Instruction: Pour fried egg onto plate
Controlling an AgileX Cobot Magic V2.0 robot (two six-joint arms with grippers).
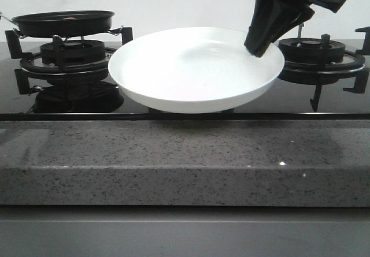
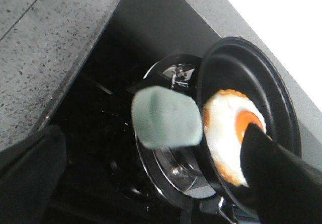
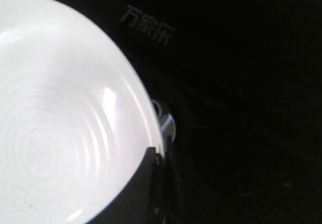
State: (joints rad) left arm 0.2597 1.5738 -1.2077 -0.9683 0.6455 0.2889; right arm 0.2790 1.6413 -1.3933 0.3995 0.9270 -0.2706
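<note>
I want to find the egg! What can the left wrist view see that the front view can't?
Only the left wrist view shows the fried egg, lying inside the black frying pan. Only the front view shows the white plate, with the right gripper at its rim, and the right burner. Both show the pan over the left burner and the speckled counter.

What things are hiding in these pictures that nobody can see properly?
- Front view: the fried egg is hidden by the black pan's wall.
- Left wrist view: part of the fried egg sits behind a dark finger; the pan's handle is cut off.
- Front view: the right hand is cut off above.
- Right wrist view: the plate runs off the picture.
</note>
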